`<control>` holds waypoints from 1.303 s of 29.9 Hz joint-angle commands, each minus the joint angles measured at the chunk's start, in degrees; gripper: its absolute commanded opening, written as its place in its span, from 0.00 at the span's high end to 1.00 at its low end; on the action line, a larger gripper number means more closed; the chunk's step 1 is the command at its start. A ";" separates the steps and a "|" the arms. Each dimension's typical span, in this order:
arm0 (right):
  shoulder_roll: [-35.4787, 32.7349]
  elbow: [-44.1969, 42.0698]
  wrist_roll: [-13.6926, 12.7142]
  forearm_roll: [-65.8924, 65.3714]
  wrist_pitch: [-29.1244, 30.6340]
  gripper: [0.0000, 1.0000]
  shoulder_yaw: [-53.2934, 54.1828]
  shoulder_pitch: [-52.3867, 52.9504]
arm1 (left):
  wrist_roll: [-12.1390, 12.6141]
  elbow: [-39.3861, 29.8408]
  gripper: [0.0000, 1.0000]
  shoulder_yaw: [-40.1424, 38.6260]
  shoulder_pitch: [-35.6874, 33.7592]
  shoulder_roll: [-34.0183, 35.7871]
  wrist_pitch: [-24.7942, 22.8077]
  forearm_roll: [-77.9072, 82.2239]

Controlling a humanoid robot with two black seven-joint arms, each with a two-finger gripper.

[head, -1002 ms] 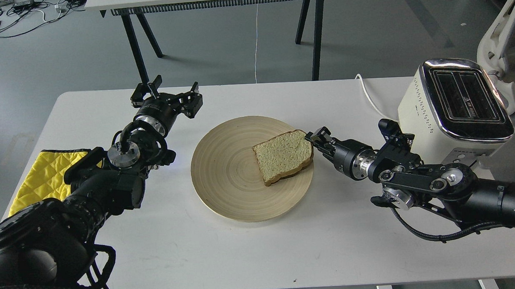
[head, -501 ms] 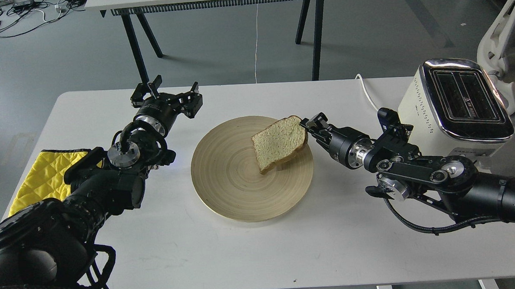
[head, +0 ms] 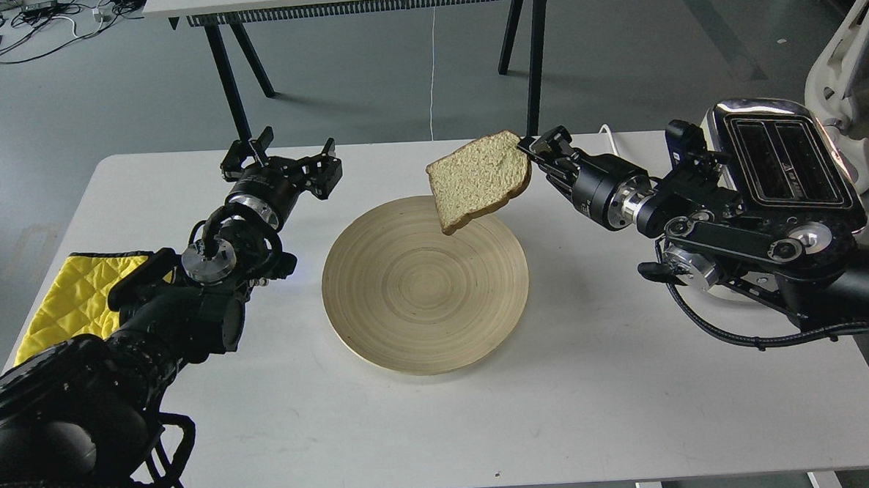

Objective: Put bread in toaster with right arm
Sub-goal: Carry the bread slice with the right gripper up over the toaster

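Nearest the viewer, on the white table point(head: 428, 435), the round wooden plate point(head: 415, 303) lies bare. Above its far rim, the right gripper point(head: 533, 150) pinches the bread point(head: 480, 178) by its right edge, slice raised and tilted, left of the toaster point(head: 783, 166). At far left, the left gripper point(head: 280, 157) hovers, fingers spread wide around nothing.

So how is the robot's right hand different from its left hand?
The right hand is pinching the bread by its edge, up in the air above the wooden plate; the left hand holds nothing. The right hand's fingers are closed together; the left hand's are spread wide apart. The right hand is near the toaster; the left is far from it. Both are black.
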 commanded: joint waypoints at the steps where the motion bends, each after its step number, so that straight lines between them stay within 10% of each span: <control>1: -5.30 2.07 0.00 0.00 -0.55 0.99 0.03 3.71 | 0.00 0.00 0.00 0.00 0.00 0.00 0.00 0.05; 26: -38.88 8.05 -0.09 -11.67 -1.00 0.99 -25.37 28.86 | 0.00 0.00 0.00 0.00 0.00 0.00 0.00 0.05; 39: -43.37 8.32 -0.26 -12.48 -1.35 0.99 -29.85 28.68 | 0.00 0.00 0.00 0.00 0.00 0.00 0.00 -0.03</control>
